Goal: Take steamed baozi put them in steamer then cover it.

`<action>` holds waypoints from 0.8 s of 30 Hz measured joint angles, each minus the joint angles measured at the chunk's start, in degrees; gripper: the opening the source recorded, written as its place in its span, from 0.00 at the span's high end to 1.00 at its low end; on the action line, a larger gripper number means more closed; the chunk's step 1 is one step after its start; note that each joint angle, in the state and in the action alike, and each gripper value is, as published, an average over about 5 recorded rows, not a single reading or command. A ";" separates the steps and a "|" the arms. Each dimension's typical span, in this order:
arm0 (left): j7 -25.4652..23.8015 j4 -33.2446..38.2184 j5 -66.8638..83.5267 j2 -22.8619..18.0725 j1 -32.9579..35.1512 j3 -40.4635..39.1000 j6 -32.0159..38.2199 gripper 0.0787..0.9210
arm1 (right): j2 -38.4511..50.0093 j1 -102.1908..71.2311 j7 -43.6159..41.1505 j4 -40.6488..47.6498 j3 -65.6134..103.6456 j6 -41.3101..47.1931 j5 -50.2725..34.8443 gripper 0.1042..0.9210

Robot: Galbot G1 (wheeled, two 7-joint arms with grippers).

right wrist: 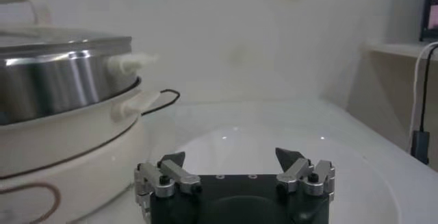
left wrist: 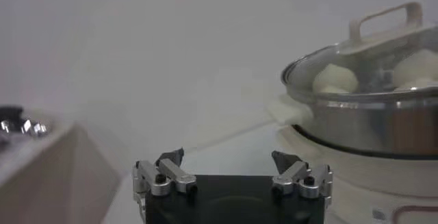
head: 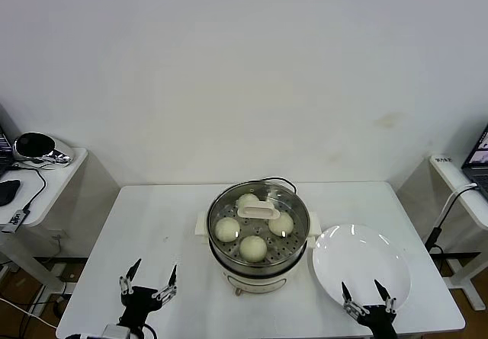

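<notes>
The steel steamer stands on its white base at the table's middle. Several cream-white baozi lie on its perforated tray. The glass cover with its cream bar handle sits on the pot. In the left wrist view the steamer shows with baozi under the cover's handle. The right wrist view shows the steamer too. My left gripper is open and empty near the table's front left. My right gripper is open and empty over the white plate's near edge.
An empty white plate lies right of the steamer, also seen in the right wrist view. A black power cord runs behind the steamer. Side tables with devices stand at far left and far right.
</notes>
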State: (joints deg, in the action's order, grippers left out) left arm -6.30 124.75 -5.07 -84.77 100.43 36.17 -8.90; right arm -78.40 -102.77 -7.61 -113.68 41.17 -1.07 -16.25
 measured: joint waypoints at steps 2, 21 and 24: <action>0.00 -0.01 0.66 -0.19 0.76 0.39 0.40 0.12 | 0.38 -0.57 -0.11 -0.87 -0.13 0.62 0.09 0.12; 0.03 0.98 2.45 -1.92 4.91 1.68 0.77 0.12 | 0.53 -1.55 -0.07 -4.09 -0.26 3.96 2.55 0.12; 0.05 1.16 2.54 -2.02 5.25 1.77 0.54 0.12 | 0.50 -1.59 -0.05 -4.14 -0.30 4.30 2.86 0.12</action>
State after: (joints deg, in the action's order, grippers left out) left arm -6.26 125.91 -2.53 -86.79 105.69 37.94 -8.36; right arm -77.90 -104.36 -7.67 -117.81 40.87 3.23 -13.38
